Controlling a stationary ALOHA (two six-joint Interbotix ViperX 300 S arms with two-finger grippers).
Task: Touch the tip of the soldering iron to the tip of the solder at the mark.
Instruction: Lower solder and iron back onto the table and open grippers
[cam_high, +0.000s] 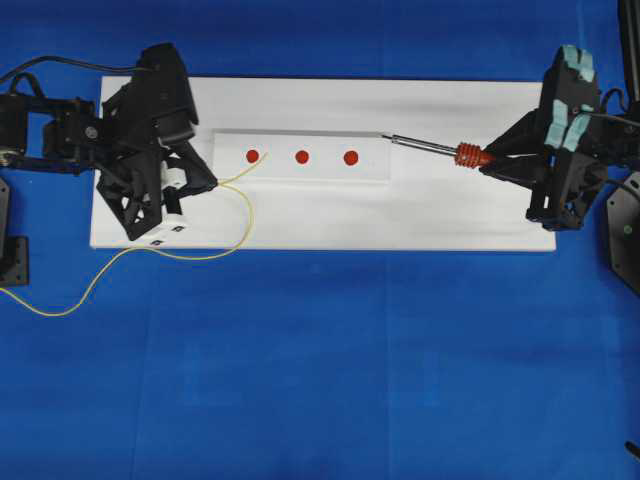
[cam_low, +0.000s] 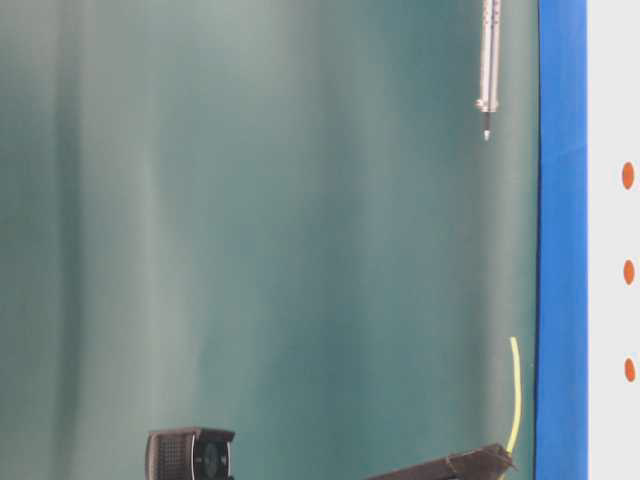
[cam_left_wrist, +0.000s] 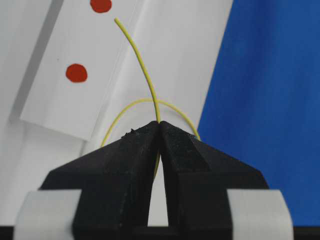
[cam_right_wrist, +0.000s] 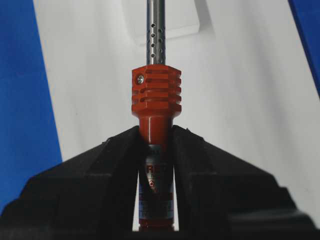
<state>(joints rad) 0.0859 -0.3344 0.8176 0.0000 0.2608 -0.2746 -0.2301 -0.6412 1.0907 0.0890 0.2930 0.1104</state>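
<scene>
My left gripper (cam_left_wrist: 159, 125) pinches the solder wire (cam_left_wrist: 140, 60); my right gripper (cam_right_wrist: 156, 132) clamps the soldering iron (cam_right_wrist: 156, 97), tip apart from solder.

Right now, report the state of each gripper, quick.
Left gripper: shut on the solder wire.
Right gripper: shut on the soldering iron at its handle.

Blue tabletop (cam_high: 320, 380) under a white board (cam_high: 330, 215), teal-green backdrop (cam_low: 260, 230) behind, small black webcam (cam_low: 190, 455) nearby.
</scene>
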